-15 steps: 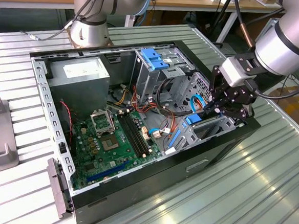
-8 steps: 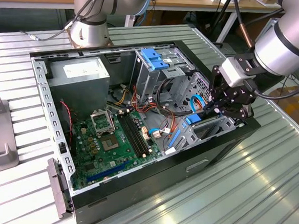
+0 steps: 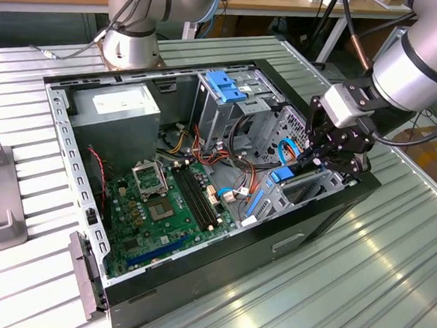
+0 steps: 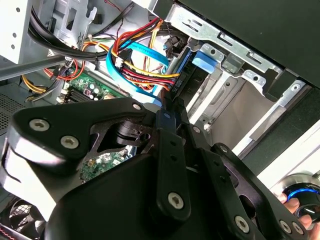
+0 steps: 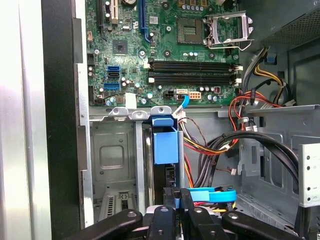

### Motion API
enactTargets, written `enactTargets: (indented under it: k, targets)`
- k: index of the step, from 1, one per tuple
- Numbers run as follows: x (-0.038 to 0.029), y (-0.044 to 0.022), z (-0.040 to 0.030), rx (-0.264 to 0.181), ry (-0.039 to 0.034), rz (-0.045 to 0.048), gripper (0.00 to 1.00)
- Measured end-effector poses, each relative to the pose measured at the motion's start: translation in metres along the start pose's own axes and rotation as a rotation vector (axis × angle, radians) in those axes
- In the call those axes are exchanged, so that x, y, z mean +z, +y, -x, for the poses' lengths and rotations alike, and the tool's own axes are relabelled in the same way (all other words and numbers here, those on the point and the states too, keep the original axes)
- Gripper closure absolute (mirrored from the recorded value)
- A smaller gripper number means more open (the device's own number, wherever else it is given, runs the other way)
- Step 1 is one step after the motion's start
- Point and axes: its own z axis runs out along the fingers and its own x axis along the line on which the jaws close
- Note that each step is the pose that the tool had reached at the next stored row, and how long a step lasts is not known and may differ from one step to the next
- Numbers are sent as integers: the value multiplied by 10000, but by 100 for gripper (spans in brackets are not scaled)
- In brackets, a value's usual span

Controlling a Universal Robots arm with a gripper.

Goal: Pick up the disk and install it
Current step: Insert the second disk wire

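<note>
The disk (image 5: pixel 165 145) stands on edge in the low drive cage (image 3: pixel 318 187) at the near end of the open computer case (image 3: pixel 218 280), toward the exterior view's right. Most of it is hidden. The first wrist view gives its blue carrier end and a thin dark edge, the rest sunk between the cage's metal walls. In the exterior view only a small blue patch of it (image 3: pixel 281 176) clears the black linkage.

The gripper (image 5: pixel 175 192) has its fingers drawn nearly together on that narrow edge, pinching the disk. The exact contact is hard to make out in the second wrist view, where the gripper's own body (image 4: pixel 169 107) covers the lower frame.

There is one disk, one gripper and one motherboard (image 3: pixel 163 205). One blue bracket (image 3: pixel 225 86) sits atop the tall drive bay, farther in. One flat blue cable (image 5: pixel 212 194) crosses just beside the fingers.
</note>
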Motion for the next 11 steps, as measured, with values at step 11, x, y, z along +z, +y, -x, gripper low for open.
enactTargets:
  k: [11]
  targets:
    - [-20, 0, 7, 0, 4, 0, 84]
